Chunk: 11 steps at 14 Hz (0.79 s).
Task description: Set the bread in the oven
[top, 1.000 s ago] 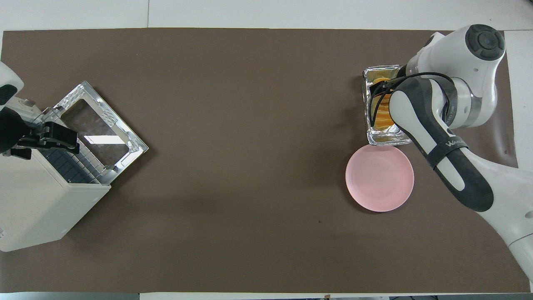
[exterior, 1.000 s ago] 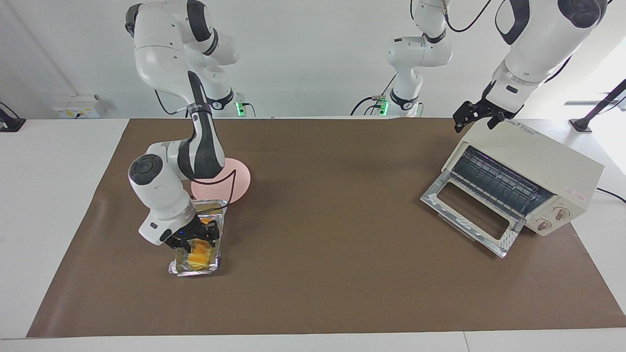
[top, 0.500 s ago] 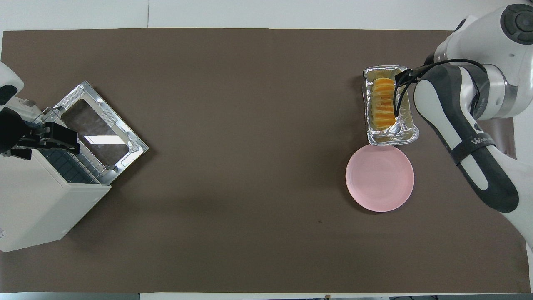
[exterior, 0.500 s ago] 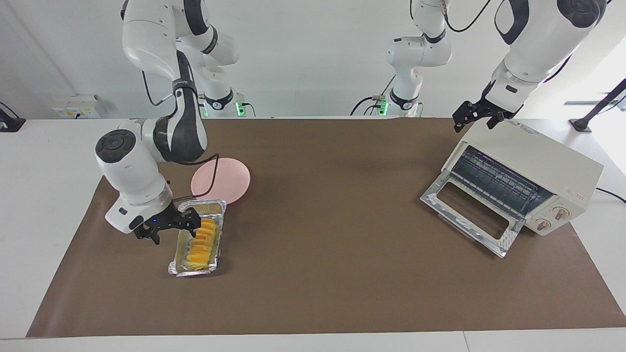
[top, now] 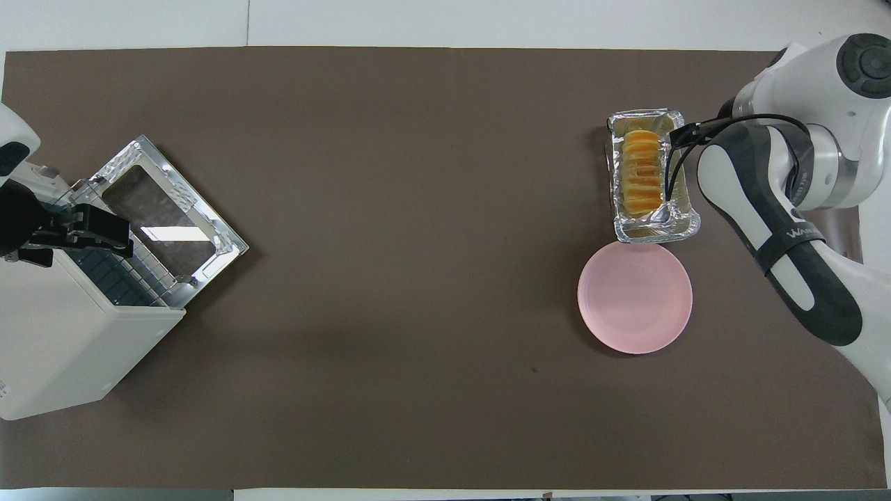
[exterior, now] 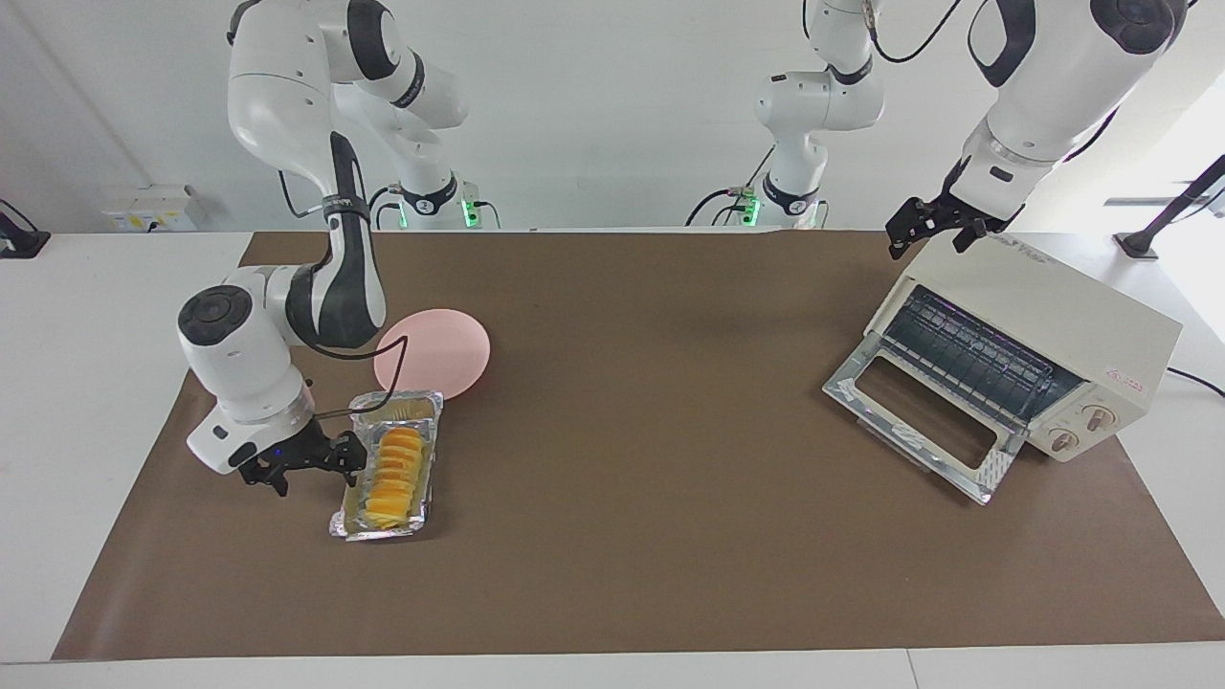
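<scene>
The bread (exterior: 392, 476), a ridged golden loaf, lies in a crinkled foil tray (exterior: 424, 411) toward the right arm's end of the table; it also shows in the overhead view (top: 641, 171). My right gripper (exterior: 308, 461) is open and empty, low beside the tray, apart from the bread. The cream-white oven (exterior: 1062, 311) stands at the left arm's end with its glass door (exterior: 914, 421) dropped open and the wire rack showing. My left gripper (exterior: 933, 233) is open and waits just above the oven's top edge.
A round pink plate (exterior: 435, 352) sits on the brown mat (exterior: 651, 536), touching the foil tray's end nearer the robots. In the overhead view the right arm (top: 773, 216) hangs beside the tray (top: 686, 219).
My right gripper has drawn off the bread and out of the tray, toward the right arm's end of the table. The bread stays in the tray. The left arm has not moved.
</scene>
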Tool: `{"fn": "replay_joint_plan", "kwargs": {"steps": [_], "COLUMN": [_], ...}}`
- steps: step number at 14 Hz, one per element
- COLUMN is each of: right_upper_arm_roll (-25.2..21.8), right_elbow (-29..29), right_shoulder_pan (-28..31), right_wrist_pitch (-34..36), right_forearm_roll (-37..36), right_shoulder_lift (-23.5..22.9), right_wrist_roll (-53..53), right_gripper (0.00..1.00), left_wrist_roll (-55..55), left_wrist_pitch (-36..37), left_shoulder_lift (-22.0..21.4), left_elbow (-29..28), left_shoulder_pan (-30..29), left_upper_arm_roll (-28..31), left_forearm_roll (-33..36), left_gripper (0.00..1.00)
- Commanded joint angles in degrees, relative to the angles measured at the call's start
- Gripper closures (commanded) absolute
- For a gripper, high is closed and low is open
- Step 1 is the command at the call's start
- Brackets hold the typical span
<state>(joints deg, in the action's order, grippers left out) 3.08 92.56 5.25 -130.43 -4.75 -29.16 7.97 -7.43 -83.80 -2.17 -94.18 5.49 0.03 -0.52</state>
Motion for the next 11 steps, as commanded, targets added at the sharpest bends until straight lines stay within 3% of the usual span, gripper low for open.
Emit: {"fn": "replay_joint_plan", "kwargs": {"steps": [1,8,9,10,11], "right_upper_arm_roll": [0.61,0.61,0.61,0.61,0.61], "right_elbow": [1.04,4.29,4.56,5.17,5.35], "right_shoulder_pan": [0.64,-0.07,0.02,0.02,0.02], "right_wrist_pitch": [-2.01,-7.73,-7.73,-7.99,-8.17], "right_forearm_roll": [-0.96,-0.87,-0.96,-0.87,-0.87], "right_shoulder_lift": [0.24,-1.08,-0.99,-0.9,-0.81], "right_wrist_roll": [0.2,-1.82,-1.82,-1.91,-2.0], "right_gripper": [0.0,0.04,0.09,0.26,0.56], "left_wrist_roll": [0.22,0.22,0.22,0.13,0.22], "left_wrist_pitch": [-0.31,-0.31,-0.31,-0.31,-0.31], "left_shoulder_lift": [-1.61,-1.61,-1.61,-1.61,-1.61], "left_elbow": [-1.71,-1.71,-1.71,-1.71,-1.71], "left_shoulder_pan": [-0.65,-0.57,-0.65,-0.65,-0.57], "left_upper_arm_roll": [-0.2,-0.2,-0.2,-0.2,-0.2], "left_forearm_roll": [-0.71,-0.71,-0.71,-0.71,-0.71], "left_gripper": [0.0,0.0,0.0,0.0,0.0]}}
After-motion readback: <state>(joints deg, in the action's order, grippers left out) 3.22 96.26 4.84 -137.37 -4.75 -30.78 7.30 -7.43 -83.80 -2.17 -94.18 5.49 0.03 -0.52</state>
